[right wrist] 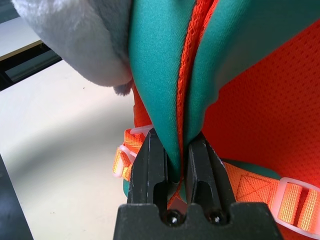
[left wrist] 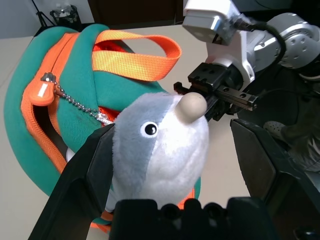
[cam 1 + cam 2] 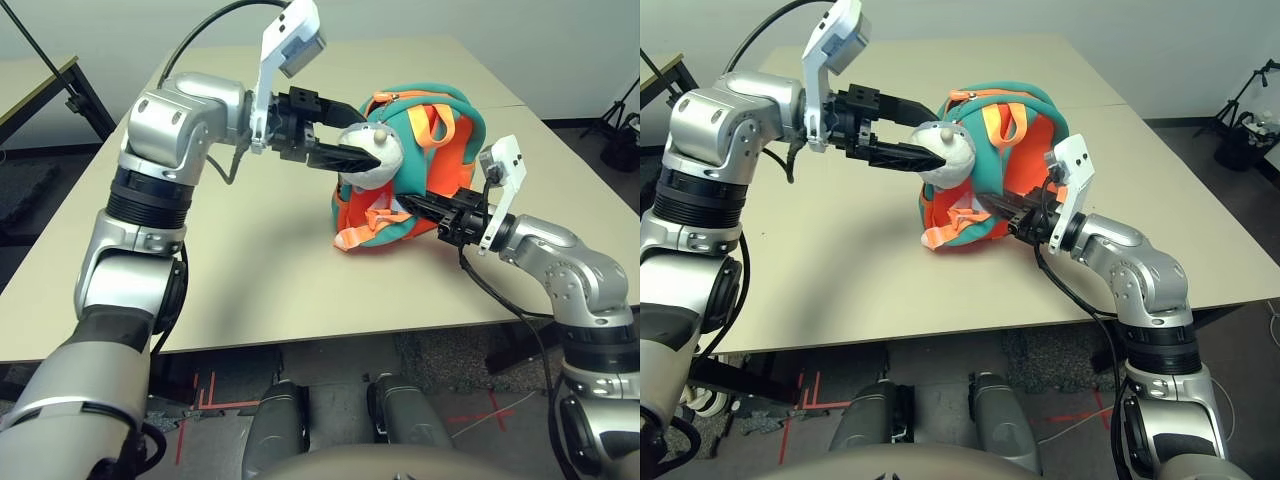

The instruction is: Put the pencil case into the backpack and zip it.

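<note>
Left end effector fingers apart, straddling grey-white plush fish charm. Right end effector clamped on teal-and-orange fabric backpack edge, on beige bench.

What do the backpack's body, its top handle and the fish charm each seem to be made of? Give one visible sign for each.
Backpack: probably soft matte teal fabric, perhaps neoprene; fine knit surface, thick rounded folds.
Top handle: woven orange webbing; ribbed weave.
Fish charm: grey-white plush; fuzzy pile, with a smooth, hard-looking bead nose.

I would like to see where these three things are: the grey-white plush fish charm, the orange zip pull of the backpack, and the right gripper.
Grey-white plush fish charm (image 2: 160, 150): left wrist view, on its face.
Orange zip pull (image 2: 39, 92): left wrist view, on its flat tab.
Right gripper (image 1: 176, 165): right wrist view, between its fingertips.
</note>
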Controlling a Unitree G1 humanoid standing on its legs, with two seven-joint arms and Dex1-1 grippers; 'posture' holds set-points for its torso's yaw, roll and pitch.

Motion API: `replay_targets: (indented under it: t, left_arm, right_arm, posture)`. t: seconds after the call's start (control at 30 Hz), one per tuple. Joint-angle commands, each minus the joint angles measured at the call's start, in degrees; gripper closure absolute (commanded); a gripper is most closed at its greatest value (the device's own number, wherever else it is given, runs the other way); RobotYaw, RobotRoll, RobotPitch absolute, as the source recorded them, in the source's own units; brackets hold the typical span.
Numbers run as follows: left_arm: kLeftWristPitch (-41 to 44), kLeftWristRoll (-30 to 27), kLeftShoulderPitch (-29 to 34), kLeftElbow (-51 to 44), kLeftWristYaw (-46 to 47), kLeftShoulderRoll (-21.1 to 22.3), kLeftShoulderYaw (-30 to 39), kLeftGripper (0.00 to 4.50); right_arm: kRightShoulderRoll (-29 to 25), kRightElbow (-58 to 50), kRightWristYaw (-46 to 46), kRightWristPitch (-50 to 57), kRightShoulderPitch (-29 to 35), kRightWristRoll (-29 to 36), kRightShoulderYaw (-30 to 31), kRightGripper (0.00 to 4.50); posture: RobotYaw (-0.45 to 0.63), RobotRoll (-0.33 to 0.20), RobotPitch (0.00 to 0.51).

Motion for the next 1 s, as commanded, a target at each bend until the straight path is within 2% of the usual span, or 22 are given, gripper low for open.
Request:
replay_targets:
  t: [0.03,0.2,0.33,0.47,0.53,0.6,1.0]
  left_arm:
    - [-2.0,1.8,0.4,3.2,0.9,-1.5,-1.3,0.00]
    - [-3.2,2.4,0.4,5.3,0.3,-2.6,-1.3,0.00]
    - [-3.4,2.1,0.3,5.6,0.0,-2.4,-0.8,1.27]
    - [-2.9,1.9,0.5,5.1,-0.4,-1.4,-0.6,2.88]
    - [-2.2,1.5,1.0,4.1,-0.7,-0.7,-0.3,3.50]
    - [-1.6,1.1,1.2,3.4,-0.7,-0.2,-0.1,3.94]
    - [2.2,-2.8,1.2,0.6,-1.3,6.2,6.0,4.03]
  right_arm:
    - [0.8,-0.6,1.0,0.1,0.2,0.6,2.1,4.30]
    - [1.0,-1.2,0.6,0.1,0.8,0.6,1.9,4.30]
    - [1.2,-1.4,0.5,0.1,1.0,0.6,1.8,4.30]
    - [1.3,-1.1,0.6,0.0,0.9,0.5,1.9,4.30]
    - [1.4,-0.8,0.7,-0.1,0.8,0.4,2.1,4.30]
    - [1.4,-0.7,0.8,-0.2,0.7,0.4,2.1,4.30]
    - [1.7,0.8,1.5,-0.6,-0.6,-0.1,3.0,4.30]
  posture:
    - [-0.15,0.000,0.008]
    - [-0.16,0.000,0.007]
    - [-0.16,0.000,0.006]
    - [-0.15,0.000,0.006]
    - [-0.15,0.000,0.007]
    - [-0.15,0.000,0.007]
    - [-0.12,0.000,0.004]
